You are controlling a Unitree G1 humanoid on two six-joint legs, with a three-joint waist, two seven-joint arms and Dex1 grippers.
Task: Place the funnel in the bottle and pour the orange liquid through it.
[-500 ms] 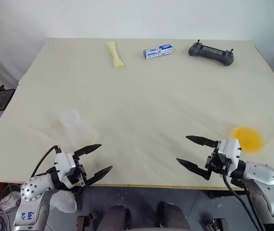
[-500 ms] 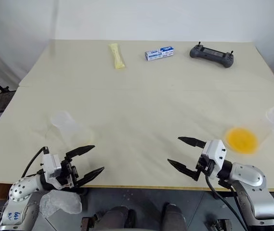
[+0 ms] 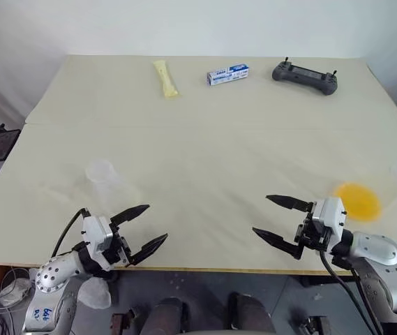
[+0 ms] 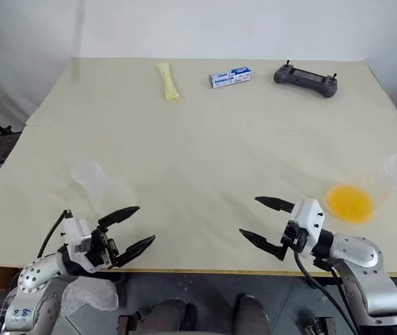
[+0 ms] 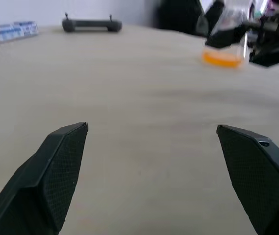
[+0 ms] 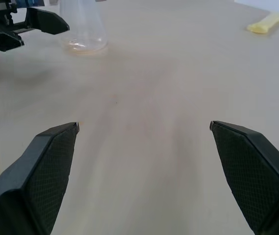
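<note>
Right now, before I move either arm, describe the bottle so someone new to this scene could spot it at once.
Start at the long pale table and go to its near edge on the robot's left, just beyond the open left gripper. There stands the bottle: clear, colourless, wide at the base and narrowing to its neck. Unlike the clear container at the right edge, it holds no pool of orange liquid.

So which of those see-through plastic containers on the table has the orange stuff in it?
The clear plastic cup near the right gripper; the clear flask-like bottle near the left gripper looks empty.
</note>
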